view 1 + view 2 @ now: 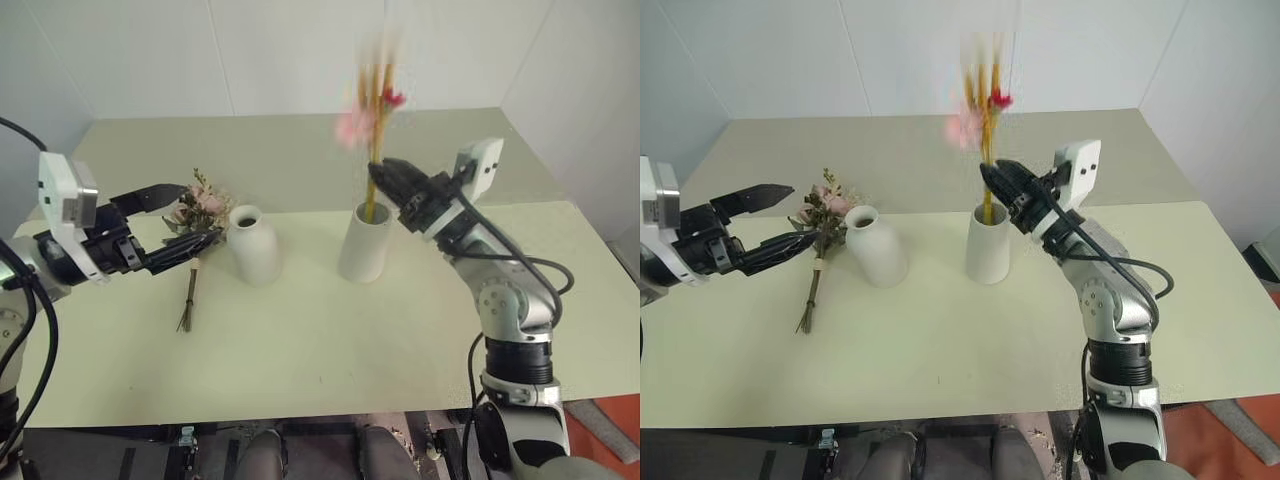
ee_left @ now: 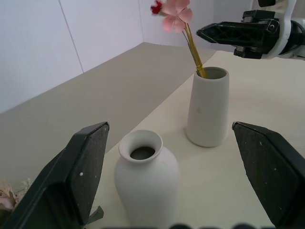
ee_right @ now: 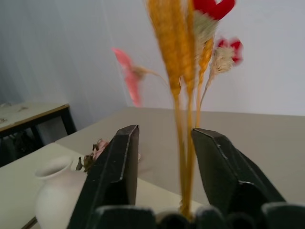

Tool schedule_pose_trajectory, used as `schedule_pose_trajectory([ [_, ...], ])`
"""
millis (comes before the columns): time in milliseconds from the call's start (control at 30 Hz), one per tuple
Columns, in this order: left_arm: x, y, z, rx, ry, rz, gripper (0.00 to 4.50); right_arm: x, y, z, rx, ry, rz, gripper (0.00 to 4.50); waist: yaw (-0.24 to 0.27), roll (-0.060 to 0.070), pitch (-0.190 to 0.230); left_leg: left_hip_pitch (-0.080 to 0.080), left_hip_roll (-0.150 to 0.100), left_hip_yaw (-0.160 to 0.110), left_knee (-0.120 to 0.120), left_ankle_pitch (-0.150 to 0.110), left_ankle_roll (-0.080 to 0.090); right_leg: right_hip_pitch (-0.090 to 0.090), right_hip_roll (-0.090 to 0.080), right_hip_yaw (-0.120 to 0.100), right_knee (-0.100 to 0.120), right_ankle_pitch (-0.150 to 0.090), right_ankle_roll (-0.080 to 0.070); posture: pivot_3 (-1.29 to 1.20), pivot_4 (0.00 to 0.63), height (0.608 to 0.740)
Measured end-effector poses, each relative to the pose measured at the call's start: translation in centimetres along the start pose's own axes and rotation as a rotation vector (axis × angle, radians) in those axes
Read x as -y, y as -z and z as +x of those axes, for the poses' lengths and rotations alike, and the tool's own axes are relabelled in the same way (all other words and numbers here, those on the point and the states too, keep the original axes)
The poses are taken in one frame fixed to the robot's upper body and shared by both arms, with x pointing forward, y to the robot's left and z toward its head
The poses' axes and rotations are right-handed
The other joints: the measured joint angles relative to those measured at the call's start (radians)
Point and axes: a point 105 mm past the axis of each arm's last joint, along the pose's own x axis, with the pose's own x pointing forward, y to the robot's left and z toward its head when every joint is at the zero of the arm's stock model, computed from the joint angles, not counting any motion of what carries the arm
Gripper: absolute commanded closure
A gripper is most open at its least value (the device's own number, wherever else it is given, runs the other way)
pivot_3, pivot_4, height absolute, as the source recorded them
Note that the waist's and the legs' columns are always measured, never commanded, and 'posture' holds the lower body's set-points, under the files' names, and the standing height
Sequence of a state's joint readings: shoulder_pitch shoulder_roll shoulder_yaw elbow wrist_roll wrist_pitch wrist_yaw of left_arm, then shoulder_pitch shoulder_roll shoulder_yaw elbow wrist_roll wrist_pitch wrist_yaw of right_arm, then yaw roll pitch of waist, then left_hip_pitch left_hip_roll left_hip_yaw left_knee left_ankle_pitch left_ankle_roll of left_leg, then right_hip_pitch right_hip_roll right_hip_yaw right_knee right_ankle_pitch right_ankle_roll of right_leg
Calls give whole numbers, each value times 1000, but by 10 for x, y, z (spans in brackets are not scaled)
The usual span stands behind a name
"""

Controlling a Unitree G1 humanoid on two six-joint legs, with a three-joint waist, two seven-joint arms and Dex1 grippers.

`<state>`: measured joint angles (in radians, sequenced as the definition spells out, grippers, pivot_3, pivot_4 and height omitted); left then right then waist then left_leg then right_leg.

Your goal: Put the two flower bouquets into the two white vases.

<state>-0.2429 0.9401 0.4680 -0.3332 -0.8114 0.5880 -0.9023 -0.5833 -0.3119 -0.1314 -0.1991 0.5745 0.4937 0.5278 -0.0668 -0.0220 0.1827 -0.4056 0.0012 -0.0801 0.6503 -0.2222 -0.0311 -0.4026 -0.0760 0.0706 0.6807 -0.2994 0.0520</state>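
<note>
Fingers (image 3: 119,176) of the right gripper (image 1: 385,172) are seen spread apart on either side of the yellow stalks, with a gap visible between each finger and the stems, so the slim bunch (image 1: 372,110) is released rather than clenched. Its stalks are planted in the wide-mouthed vase (image 1: 364,243), which stands upright on the pale tabletop (image 1: 330,360); the blossoms and wheat heads are blurred above the rim. The right gripper is held just above and beside that vase's mouth.

Fingers (image 2: 86,167) of the left gripper (image 1: 185,218) are spread wide and nothing is held between them. They are pointed across the tabletop toward the bottle-shaped vase (image 1: 254,245), which is framed between them in the left wrist view and stands upright, apart from the wide-mouthed vase and to its left.

The bushy bunch (image 1: 820,235) of pink roses is laid flat on the tabletop just left of the bottle-shaped vase, blooms toward the far side and stems toward the near edge. The lower left finger is seen over its blooms in the head views; whether it touches them cannot be told.
</note>
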Motion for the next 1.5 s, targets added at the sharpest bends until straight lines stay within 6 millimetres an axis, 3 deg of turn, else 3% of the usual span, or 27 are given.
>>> schedule_pose_trajectory([
  [133,-11,6,-7,-33,-85,2,0,-1,3,-14,-36,-38,-26,15,-1,0,0,0,0,0,0,0,0,0,0,0,0,0,0,0,150,740],
  [267,-25,22,-18,-140,-215,-31,0,0,-1,-28,-118,-125,-76,15,0,0,0,0,0,0,0,0,0,1,0,0,0,0,0,0,150,740],
  [367,-35,38,-28,-317,-313,-108,0,-3,-6,-39,-190,-237,-82,15,0,-1,1,0,0,0,0,0,0,1,0,0,0,0,0,0,150,740],
  [433,-42,50,-39,-476,-389,-190,0,-6,-13,-43,-233,-327,-91,15,-2,-1,1,2,0,0,0,0,0,2,0,0,0,0,0,0,150,740],
  [533,-46,60,-41,-555,-448,-290,0,-7,-24,-43,-244,-411,-96,15,-1,-1,1,3,0,0,0,0,1,4,1,-1,-1,0,0,0,150,740],
  [667,-46,73,-29,-638,-461,-392,0,-9,-25,-46,-310,-525,-96,15,3,-1,1,2,-1,0,0,0,1,4,0,-1,-1,0,0,0,150,740],
  [867,-43,110,-3,-805,-479,-496,0,-13,-25,-45,-351,-630,-117,15,14,-3,1,-2,-1,0,1,0,0,0,0,-1,0,0,0,0,150,740],
  [1067,-53,115,11,-824,-542,-522,0,-13,-27,-44,-348,-643,-123,15,19,-3,1,-2,-1,0,1,1,0,-1,-1,-1,0,0,0,0,150,740],
  [1333,-41,133,38,-870,-486,-545,0,-13,-28,-44,-345,-645,-124,15,26,-3,1,-3,-2,-1,3,1,-1,0,-1,-1,1,0,0,0,150,740],
  [1500,-42,141,49,-886,-500,-547,1159,-12,-28,-44,-342,-637,-126,0,23,-3,1,-3,-2,-1,3,1,-1,-1,-1,-1,1,0,0,0,150,740],
])
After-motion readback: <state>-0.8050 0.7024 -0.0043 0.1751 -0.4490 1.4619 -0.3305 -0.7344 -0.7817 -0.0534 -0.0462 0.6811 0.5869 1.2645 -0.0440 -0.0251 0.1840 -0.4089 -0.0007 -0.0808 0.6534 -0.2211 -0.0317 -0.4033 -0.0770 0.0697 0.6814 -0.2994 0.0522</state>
